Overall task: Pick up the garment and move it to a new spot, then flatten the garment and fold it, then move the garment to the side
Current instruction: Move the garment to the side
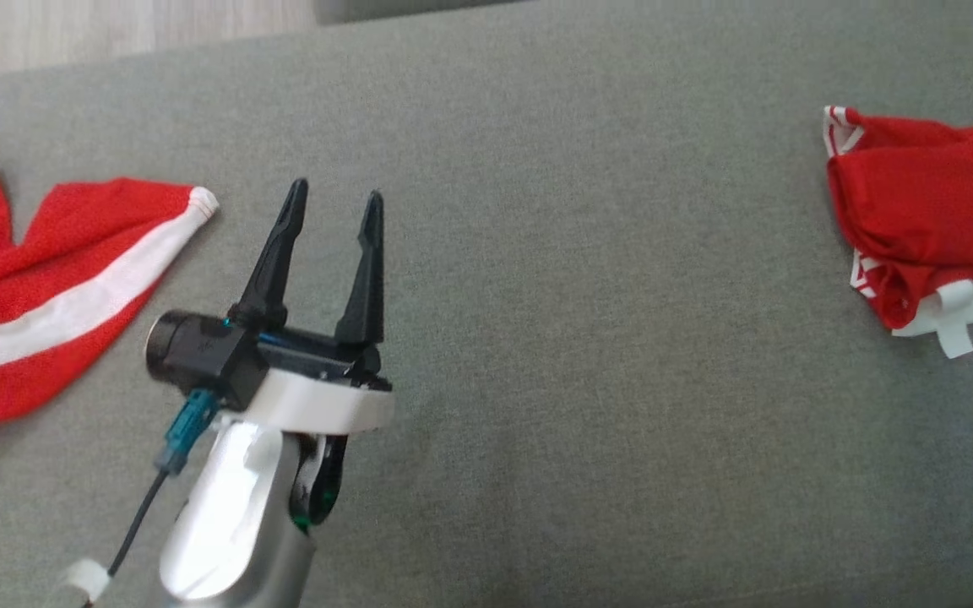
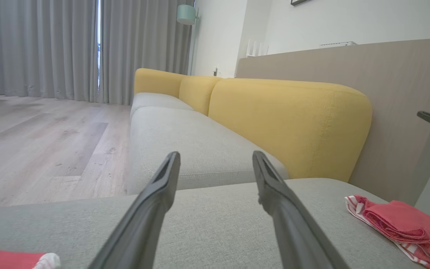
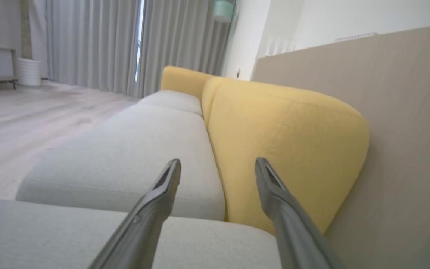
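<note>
Left gripper is held spread, empty; striped garment is seen near its left. Right gripper, also parted, is judged farther.

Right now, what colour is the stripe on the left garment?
White stripe across the red garment; clearest in head view.

Yellow-backed grey sofa, grey curtains

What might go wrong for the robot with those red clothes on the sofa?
1. Two red garments lie far apart: a spread striped garment and a bundled garment. The robot might pick the wrong one.
2. If the open left gripper pinches the bundled garment, it may catch only one layer and pull the bundle apart.
</note>
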